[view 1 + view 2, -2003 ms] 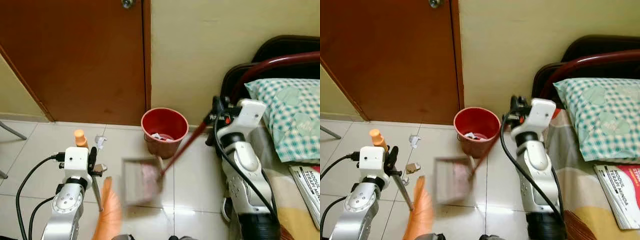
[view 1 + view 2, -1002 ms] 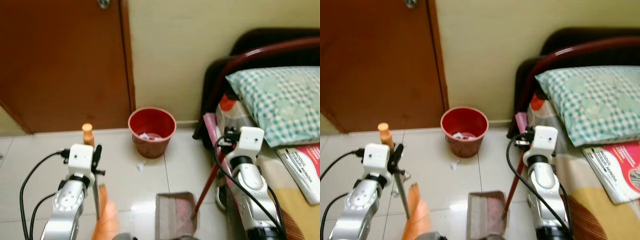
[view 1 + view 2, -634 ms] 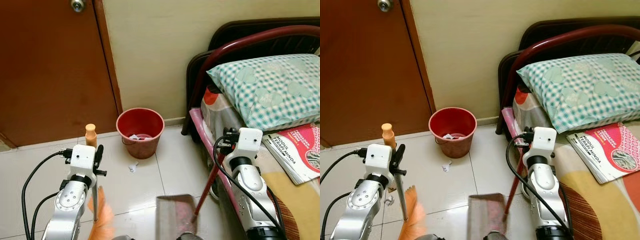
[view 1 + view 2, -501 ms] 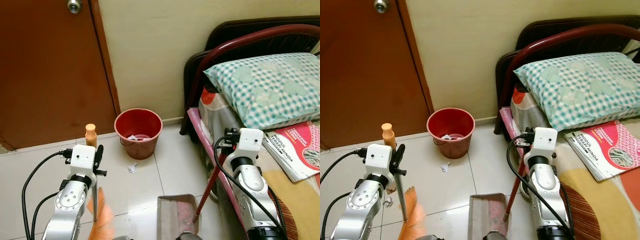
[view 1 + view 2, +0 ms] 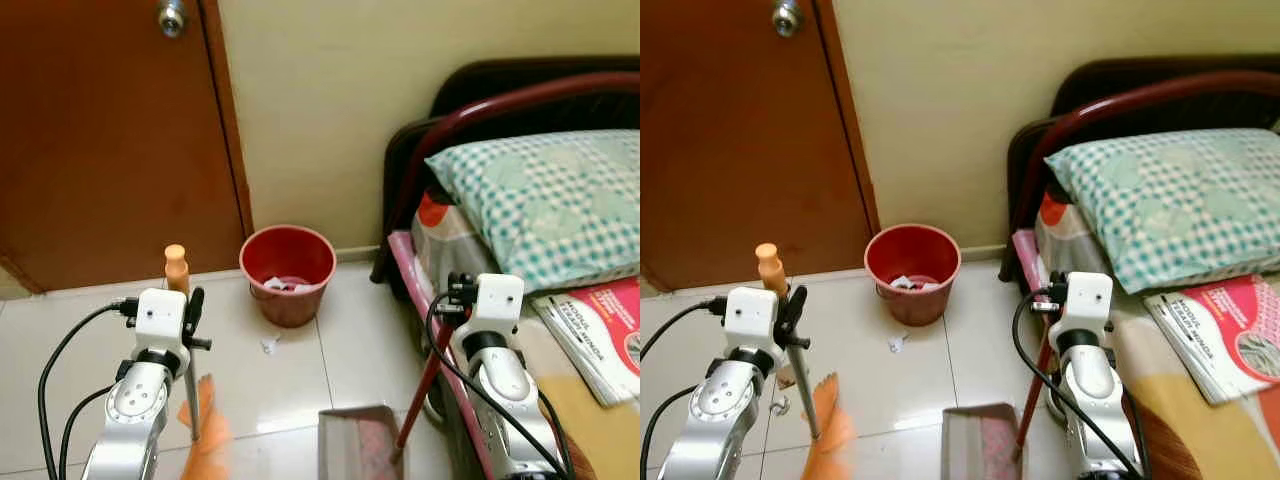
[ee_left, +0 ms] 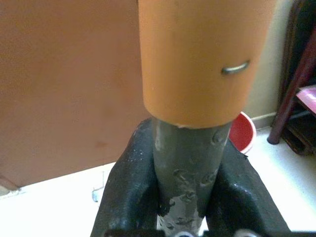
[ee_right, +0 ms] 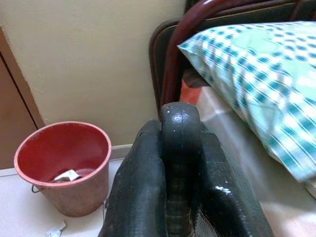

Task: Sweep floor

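Left eye view | left end effector (image 6: 180, 197) pinches broom (image 5: 190, 400), right end effector (image 7: 180, 182) pinches dustpan (image 5: 355, 445) handle | I judge step: collecting | next: sweep paper scrap (image 5: 268, 345) into pan.

You have a broom (image 5: 190, 400) with a grey metal shaft, an orange cap on top and orange bristles at the bottom; beyond its cap stands a reddish-brown door (image 5: 110, 140) with a silver knob (image 5: 172, 17). The black fingers of the left gripper (image 6: 180, 197) close on the grey shaft. The dustpan (image 5: 360, 445) is grey with a pinkish patch inside, on a dark red handle held in the black right gripper (image 7: 180, 197). Past the dustpan sits a red bucket (image 5: 288, 270) with white scraps inside, on white floor tiles (image 5: 80, 330). Beside the dustpan handle, the pillow (image 5: 540, 200) is teal-and-white checked, the bed rail (image 5: 480, 115) maroon, the book (image 5: 600, 330) pink and red, the wall (image 5: 400, 60) pale yellow
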Motion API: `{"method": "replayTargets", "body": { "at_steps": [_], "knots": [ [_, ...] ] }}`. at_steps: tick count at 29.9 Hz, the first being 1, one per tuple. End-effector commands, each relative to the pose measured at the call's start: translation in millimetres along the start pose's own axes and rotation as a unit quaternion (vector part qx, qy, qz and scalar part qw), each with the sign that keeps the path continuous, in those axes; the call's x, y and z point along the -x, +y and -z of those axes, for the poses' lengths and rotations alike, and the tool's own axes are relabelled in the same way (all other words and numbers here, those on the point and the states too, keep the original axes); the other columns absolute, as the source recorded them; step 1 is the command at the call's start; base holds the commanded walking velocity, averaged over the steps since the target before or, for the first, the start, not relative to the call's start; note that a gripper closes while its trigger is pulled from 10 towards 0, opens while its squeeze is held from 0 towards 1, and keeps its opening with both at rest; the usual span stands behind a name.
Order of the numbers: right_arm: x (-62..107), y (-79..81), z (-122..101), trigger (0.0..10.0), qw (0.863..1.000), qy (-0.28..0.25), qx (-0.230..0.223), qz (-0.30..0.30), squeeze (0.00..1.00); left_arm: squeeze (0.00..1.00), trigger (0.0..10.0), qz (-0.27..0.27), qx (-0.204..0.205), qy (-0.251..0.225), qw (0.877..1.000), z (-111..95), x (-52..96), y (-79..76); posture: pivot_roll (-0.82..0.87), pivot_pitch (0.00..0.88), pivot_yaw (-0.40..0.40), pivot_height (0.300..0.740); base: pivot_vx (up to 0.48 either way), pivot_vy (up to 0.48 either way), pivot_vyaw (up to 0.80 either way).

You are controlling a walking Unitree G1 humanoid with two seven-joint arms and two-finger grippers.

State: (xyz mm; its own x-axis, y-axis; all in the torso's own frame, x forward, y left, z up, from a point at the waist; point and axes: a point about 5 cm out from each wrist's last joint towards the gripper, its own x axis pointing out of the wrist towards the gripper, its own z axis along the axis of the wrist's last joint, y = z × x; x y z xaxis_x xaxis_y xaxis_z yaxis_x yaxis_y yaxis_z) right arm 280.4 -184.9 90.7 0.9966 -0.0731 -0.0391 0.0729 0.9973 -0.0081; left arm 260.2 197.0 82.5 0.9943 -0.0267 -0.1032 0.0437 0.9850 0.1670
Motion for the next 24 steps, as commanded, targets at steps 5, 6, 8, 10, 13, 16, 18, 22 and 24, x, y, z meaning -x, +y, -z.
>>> {"method": "replayTargets", "body": {
  "at_steps": [5,6,8,10,13,16,18,22,24],
  "knots": [
    [-3.3,2.0,-5.7,10.0,1.000,-0.016,0.000,-0.007,0.00,0.00,10.0,0.004,-0.002,-0.025,1.000,-9.4,-1.3,1.3,0.08,0.151,-0.009,0.740,0.415,0.000,0.00],
    [-3.3,2.0,-5.7,10.0,1.000,-0.016,0.000,-0.007,0.00,0.00,10.0,0.004,-0.002,-0.025,1.000,-9.4,-1.3,1.3,0.08,0.151,-0.009,0.740,0.416,0.000,0.00],
    [-3.9,2.1,-5.8,10.0,1.000,-0.015,0.003,-0.009,0.00,0.00,10.0,0.004,-0.002,-0.024,1.000,-9.2,-1.4,1.2,0.08,0.151,-0.009,0.740,0.386,0.000,0.00],
    [-3.9,2.1,-5.7,10.0,1.000,-0.016,0.003,-0.010,0.00,0.00,10.0,0.004,-0.002,-0.024,1.000,-9.1,-1.4,1.1,0.08,0.151,-0.009,0.740,0.371,0.000,0.00],
    [-3.7,2.2,-5.2,10.0,1.000,-0.017,0.003,-0.009,0.00,0.00,10.0,0.003,-0.002,-0.021,1.000,-8.3,-1.3,0.4,0.08,0.149,-0.008,0.740,0.211,0.000,0.00],
    [-3.5,2.1,-4.8,10.0,1.000,-0.016,0.003,-0.008,0.00,0.00,10.0,0.002,-0.001,-0.021,1.000,-8.4,-1.8,-0.6,0.08,0.152,-0.005,0.740,0.000,0.000,0.00],
    [-3.3,2.0,-4.3,10.0,1.000,-0.016,0.004,-0.007,0.00,0.00,10.0,0.002,-0.001,-0.021,1.000,-8.3,-2.0,-0.9,0.08,0.152,-0.005,0.740,0.000,0.000,0.00],
    [-3.2,1.6,-4.3,10.0,1.000,-0.015,0.008,-0.004,0.00,0.00,10.0,0.002,0.003,-0.021,1.000,-9.0,-3.6,-2.9,0.08,0.158,-0.004,0.740,0.000,0.000,0.00],
    [-4.7,1.1,-5.2,10.0,1.000,-0.016,0.010,-0.001,0.00,0.00,10.0,0.009,0.003,-0.024,1.000,-10.3,-5.8,-5.4,0.08,0.161,-0.004,0.740,0.000,0.000,0.00]
  ]
}}
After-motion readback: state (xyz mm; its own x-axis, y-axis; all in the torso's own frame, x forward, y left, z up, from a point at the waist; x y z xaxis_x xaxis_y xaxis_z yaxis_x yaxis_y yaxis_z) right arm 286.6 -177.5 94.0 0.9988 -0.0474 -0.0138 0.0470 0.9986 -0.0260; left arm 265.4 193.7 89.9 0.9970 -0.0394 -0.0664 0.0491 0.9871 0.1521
